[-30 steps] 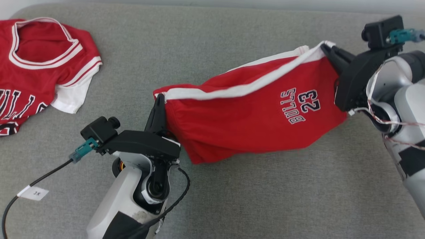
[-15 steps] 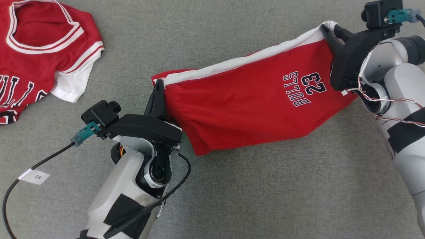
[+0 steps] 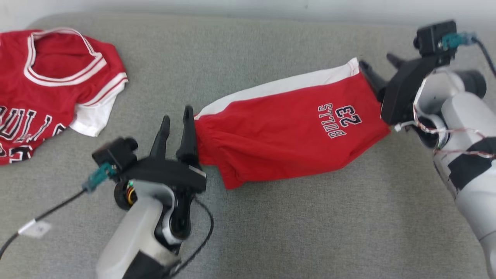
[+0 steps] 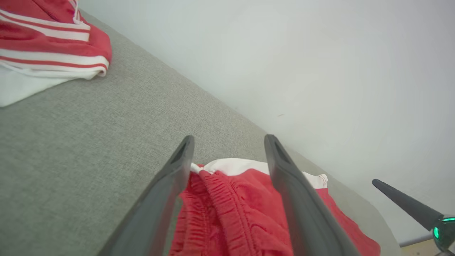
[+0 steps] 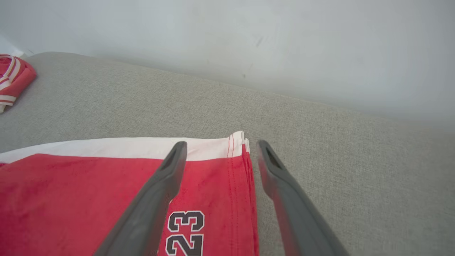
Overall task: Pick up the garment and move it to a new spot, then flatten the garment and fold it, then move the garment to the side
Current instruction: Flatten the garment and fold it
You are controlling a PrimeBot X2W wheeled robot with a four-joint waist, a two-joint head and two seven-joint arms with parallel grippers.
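soft even light; head view slightly blurred

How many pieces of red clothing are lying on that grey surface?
2. The red shorts with a white side stripe lie in the middle; the red-and-white basketball jersey lies at the upper left, partly out of frame.

You have the red shorts (image 3: 286,131) lying flat on the grey cushion (image 3: 271,232), white side stripe toward its far edge, gathered waistband leftward, "BULLS 23" print near the right hem.
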